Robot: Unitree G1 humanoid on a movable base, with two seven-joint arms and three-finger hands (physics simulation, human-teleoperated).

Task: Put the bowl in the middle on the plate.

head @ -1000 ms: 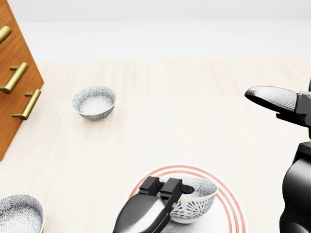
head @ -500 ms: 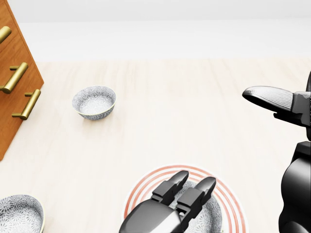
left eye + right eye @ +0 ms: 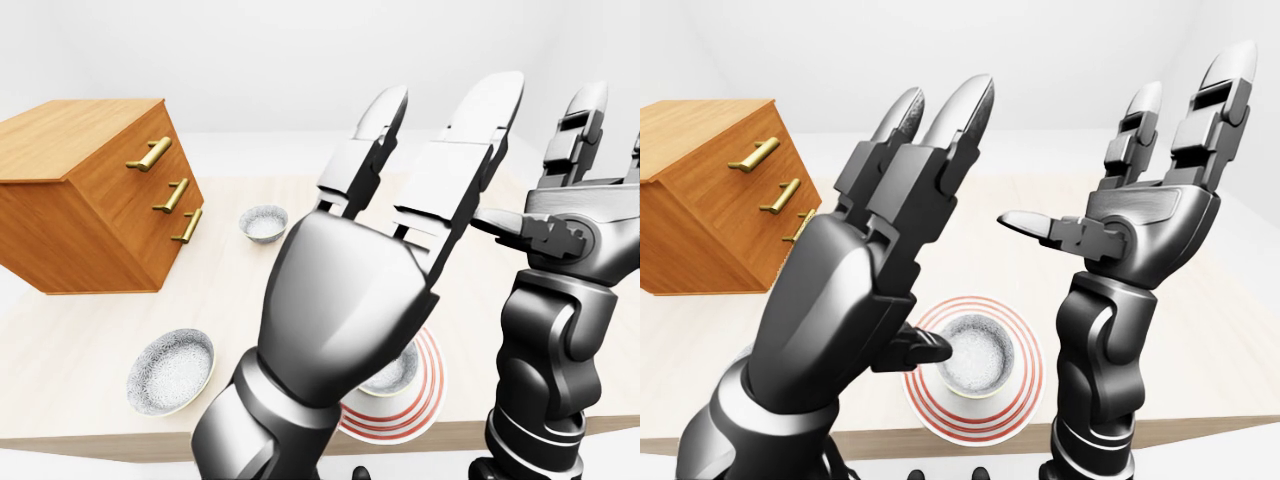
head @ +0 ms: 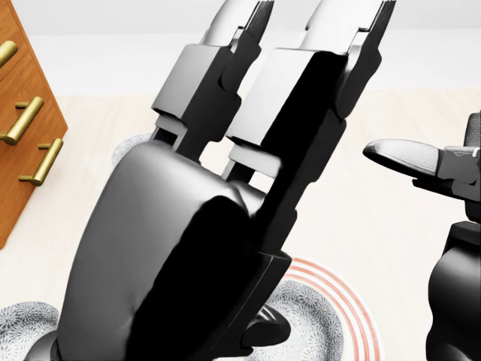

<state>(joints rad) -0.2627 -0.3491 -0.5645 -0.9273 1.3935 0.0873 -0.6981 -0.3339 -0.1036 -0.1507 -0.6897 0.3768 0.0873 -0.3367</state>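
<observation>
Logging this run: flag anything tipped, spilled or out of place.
Nothing stands out. The patterned bowl sits upright on the red-ringed plate; the lower-left bowl and the bowl beside the drawer chest stand upright on the table. The left hand and right hand are open, holding nothing.

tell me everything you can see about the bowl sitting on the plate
The bowl is small and round, white with a fine grey speckled pattern inside and a pale rim, ceramic by its look. It stands upright, mouth up and empty, near the middle of the white plate with red rings, its only visible support. The left hand is open above it. Its thumb overlaps the bowl's left rim in the right-eye view, so contact there cannot be told.
</observation>
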